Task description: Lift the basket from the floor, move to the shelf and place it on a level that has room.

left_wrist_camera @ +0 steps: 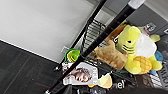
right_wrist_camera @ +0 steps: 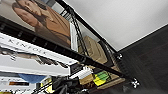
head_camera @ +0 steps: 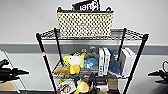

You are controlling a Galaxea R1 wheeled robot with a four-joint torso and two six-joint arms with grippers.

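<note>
Sitting on the top tier of the black wire shelf is the cream woven basket, set a little left of the middle, close to the front edge and leaving a bare strip of grid along the right edge. A black pouch with white lettering pokes up out of it. The basket touches nothing but the pouch and the tier beneath it.

On the tier below, a yellow plush toy leans near the left edge, with white books upright in the middle and white boxes by the right edge. The lowest tier I can see is crowded with more toys and a magazine.

The left gripper hangs off to the left of the shelf, well apart from the basket, and the right gripper is off to the right, also clear of it. Neither holds anything that I can see, but whether their fingers are spread or closed I cannot tell.

Dark carpet floor runs up to the pale wall behind.
</note>
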